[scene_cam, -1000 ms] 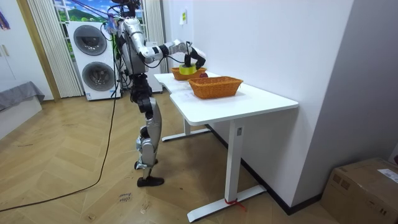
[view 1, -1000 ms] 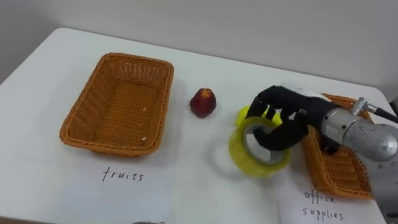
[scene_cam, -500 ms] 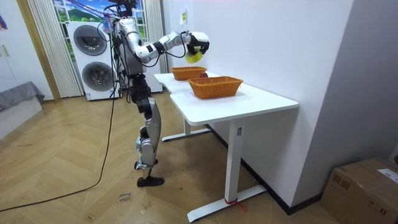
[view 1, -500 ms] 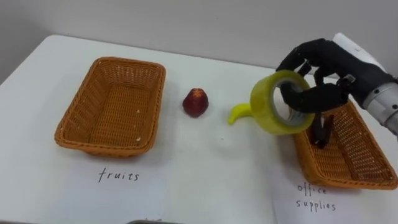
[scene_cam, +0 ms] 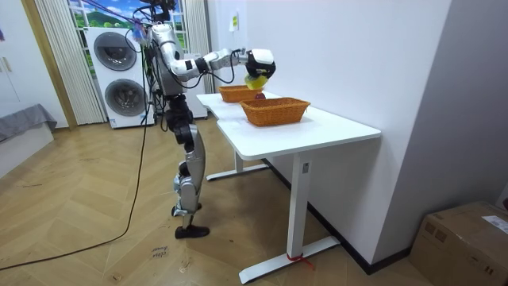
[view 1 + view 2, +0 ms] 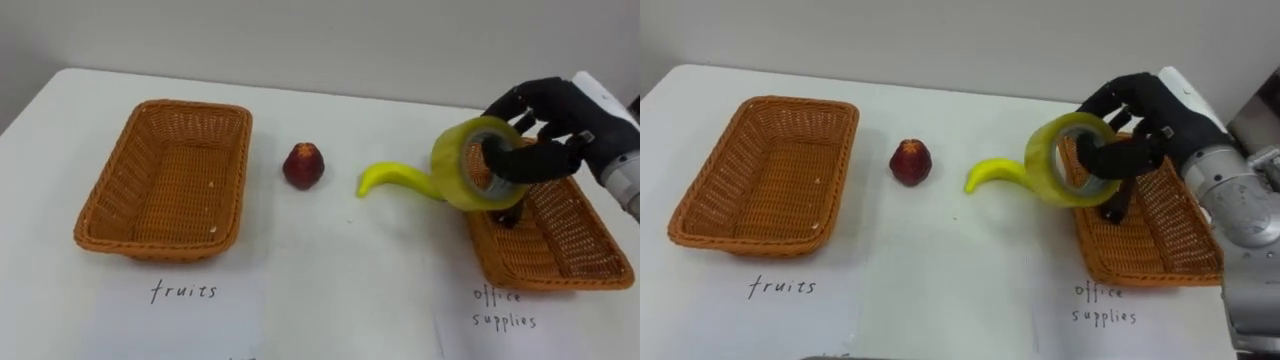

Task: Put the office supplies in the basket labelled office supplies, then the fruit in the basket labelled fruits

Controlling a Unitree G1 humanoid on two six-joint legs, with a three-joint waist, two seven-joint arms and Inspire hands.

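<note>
Right hand [image 6: 565, 115] holds the yellow tape roll [image 6: 462, 168] over the left rim of the right wicker basket [image 6: 540, 278]; the fruit lies loose on the white table [image 6: 330, 280].

Nearest, two handwritten paper labels sit at the table edge, one [image 6: 185, 292] before the left wicker basket [image 6: 100, 215] and one [image 6: 505, 310] before the right wicker basket. The left wicker basket has nothing in it. A small dark object [image 6: 508, 216] lies inside the right one, item unclear. The red fruit [image 6: 303, 165] and the banana [image 6: 392, 177] lie on the table between the baskets, apart from each other. The tape roll is off the table, tilted, and overlaps the banana's right end in the eye views. The right hand's dark fingers are curled round the roll's band, thumb through the hole. In the room view the robot stands at the table's far end, right arm stretched out, with washing machines [image 5: 115, 67] behind it.
</note>
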